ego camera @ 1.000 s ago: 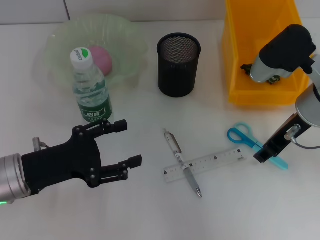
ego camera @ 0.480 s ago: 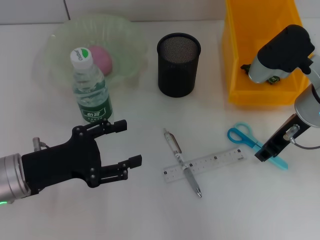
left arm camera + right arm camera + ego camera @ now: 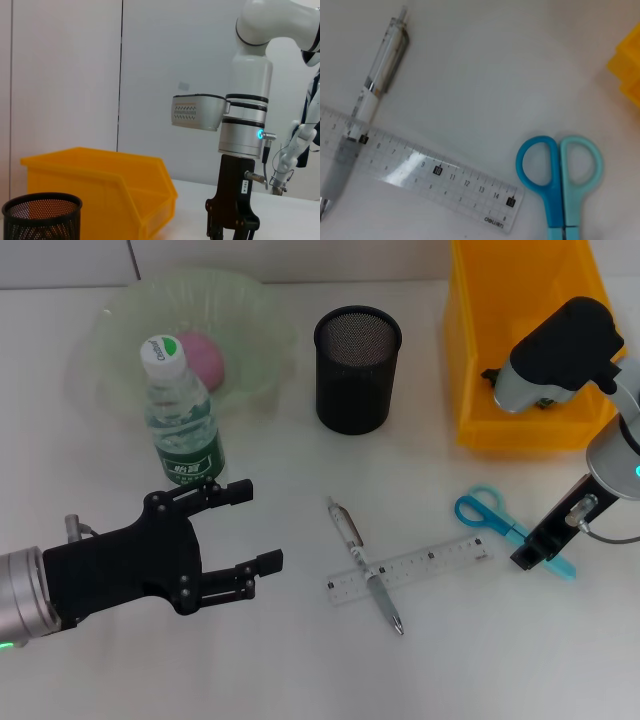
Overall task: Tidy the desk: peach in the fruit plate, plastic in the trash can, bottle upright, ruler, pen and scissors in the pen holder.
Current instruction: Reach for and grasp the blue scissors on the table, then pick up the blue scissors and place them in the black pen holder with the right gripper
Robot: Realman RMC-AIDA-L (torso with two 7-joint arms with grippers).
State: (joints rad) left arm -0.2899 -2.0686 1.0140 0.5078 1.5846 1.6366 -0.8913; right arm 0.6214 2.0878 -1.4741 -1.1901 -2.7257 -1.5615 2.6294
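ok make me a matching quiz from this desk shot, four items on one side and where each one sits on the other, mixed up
Items:
1. peach
2. bottle
3. pen
4. scissors

Places:
A. lying on the desk below the right arm's gripper
B. crossing the clear ruler
C. inside the pale green fruit plate
D. standing upright in front of the fruit plate, beyond the open left gripper

Pairs: 1-C, 2-D, 3-B, 4-A
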